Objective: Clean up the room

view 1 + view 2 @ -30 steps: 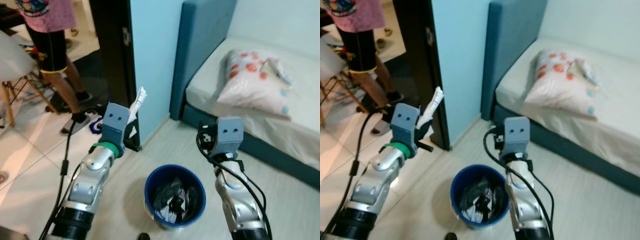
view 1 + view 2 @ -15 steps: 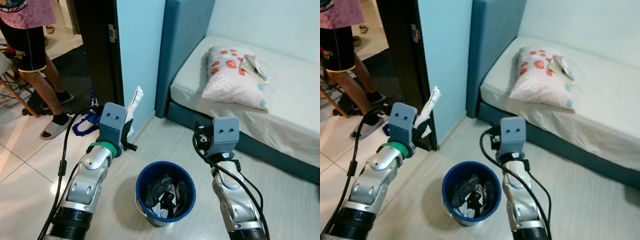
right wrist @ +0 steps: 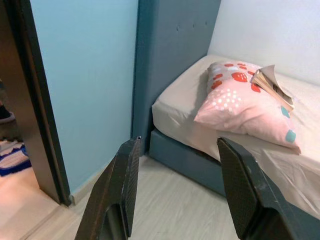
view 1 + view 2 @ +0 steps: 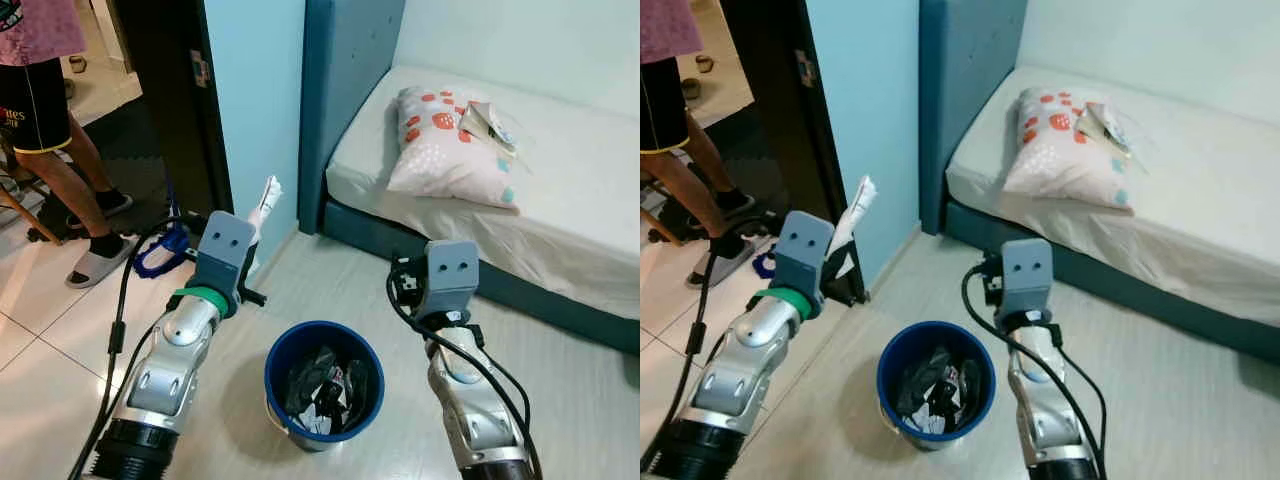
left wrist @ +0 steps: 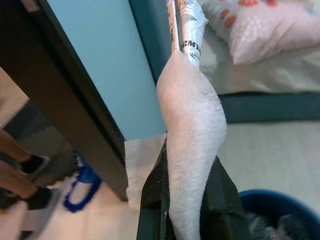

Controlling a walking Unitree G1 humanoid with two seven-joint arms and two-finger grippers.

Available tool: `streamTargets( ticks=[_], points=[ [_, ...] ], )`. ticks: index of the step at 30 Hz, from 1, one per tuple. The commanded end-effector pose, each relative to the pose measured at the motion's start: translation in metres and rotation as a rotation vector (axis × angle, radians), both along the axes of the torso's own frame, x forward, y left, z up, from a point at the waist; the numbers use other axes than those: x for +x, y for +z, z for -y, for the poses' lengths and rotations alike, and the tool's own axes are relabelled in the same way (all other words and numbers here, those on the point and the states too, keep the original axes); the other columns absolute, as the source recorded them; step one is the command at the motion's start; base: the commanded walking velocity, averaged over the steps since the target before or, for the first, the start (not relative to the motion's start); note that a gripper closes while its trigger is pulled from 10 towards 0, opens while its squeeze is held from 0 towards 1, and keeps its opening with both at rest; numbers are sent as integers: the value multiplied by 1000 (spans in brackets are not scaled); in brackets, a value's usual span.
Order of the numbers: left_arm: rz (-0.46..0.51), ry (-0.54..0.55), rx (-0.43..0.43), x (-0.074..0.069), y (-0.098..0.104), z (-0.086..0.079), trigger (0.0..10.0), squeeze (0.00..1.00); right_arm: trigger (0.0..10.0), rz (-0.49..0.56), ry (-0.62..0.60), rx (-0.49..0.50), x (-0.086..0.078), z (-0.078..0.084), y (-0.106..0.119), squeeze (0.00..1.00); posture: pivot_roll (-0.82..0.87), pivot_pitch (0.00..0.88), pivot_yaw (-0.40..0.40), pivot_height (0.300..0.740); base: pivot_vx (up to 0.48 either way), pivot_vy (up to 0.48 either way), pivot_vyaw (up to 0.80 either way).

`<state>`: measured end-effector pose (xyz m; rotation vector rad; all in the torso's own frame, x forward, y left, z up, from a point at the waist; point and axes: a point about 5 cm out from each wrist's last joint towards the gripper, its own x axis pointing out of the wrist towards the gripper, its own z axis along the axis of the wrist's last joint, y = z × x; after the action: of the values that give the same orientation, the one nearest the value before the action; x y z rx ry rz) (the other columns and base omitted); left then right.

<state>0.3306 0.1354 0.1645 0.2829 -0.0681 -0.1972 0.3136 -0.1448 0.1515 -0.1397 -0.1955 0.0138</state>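
Clamping down hard, the left gripper [image 5: 190, 200] has its two black fingers [image 5: 155, 200] pinched on a white wad of tissue and wrapper [image 5: 192, 115], the crumpled end poking up past the fingertips with a printed scrap at its top. From the head view the left gripper sits raised beside the light blue wall [image 4: 255, 90], up and to the robot's left of the blue bin [image 4: 324, 382], not over it. That bin stands on the pale floor between the two arms, holding dark and white rubbish. The right gripper [image 3: 177, 185] is spread wide, nothing between its fingers, held up in front of the bed [image 4: 560, 190]. On the mattress lies a pink pillow [image 4: 445, 145] with a book [image 4: 488, 122] resting on it. A person's legs [image 4: 60, 150] stand past the dark doorway.
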Motion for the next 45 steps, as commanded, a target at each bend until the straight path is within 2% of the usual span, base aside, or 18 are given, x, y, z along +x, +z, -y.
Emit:
streamTargets(
  ticks=[1,5,9,16,22,34,38,40,41,43,44,45],
  points=[
    [-36,-2,29,-3,-11,-2,10000,0,10000,-19,-7,-9,-2,3,-7,0,-60,74,50,721,0,0,0],
    [-46,27,60,-2,-13,-3,10000,0,10000,-15,-5,-9,-2,2,-6,0,-58,74,47,721,0,0,0],
    [-60,50,-33,-2,-11,-3,10000,0,10000,-13,1,-5,-2,1,-5,0,-64,84,35,721,0,0,0],
    [-62,58,-55,-4,-15,-2,10000,0,10000,-28,4,-11,-6,5,-9,0,-70,101,23,721,0,0,0],
    [-64,17,-91,-9,-19,1,10000,0,10000,-21,8,-9,-11,8,-9,0,-85,114,15,721,0,0,0],
    [-48,19,-98,-3,-15,1,10000,0,10000,-15,-2,-1,-9,8,-7,0,-86,109,25,721,0,0,0],
    [-101,-49,-91,3,-25,3,10000,0,10000,-13,-4,1,-9,7,-6,0,-82,115,22,721,0,0,0],
    [-199,-197,-1,15,-42,6,10000,0,10000,6,0,-11,-10,7,-2,0,-94,141,23,721,0,0,0],
    [-199,-197,-1,15,-42,6,10000,0,10000,6,0,-11,-10,7,-2,0,-94,141,23,721,0,0,0],
    [-262,-265,75,24,-49,3,10000,0,10000,47,-12,-34,-11,11,7,0,-108,157,33,721,0,0,0],
    [-262,-265,75,24,-49,3,10000,0,10000,47,-12,-34,-11,11,7,0,-108,157,33,721,0,0,0],
    [-292,-289,92,28,-50,3,10000,0,10000,77,-41,-44,-12,18,14,0,-126,172,45,721,0,0,0]
  ],
)
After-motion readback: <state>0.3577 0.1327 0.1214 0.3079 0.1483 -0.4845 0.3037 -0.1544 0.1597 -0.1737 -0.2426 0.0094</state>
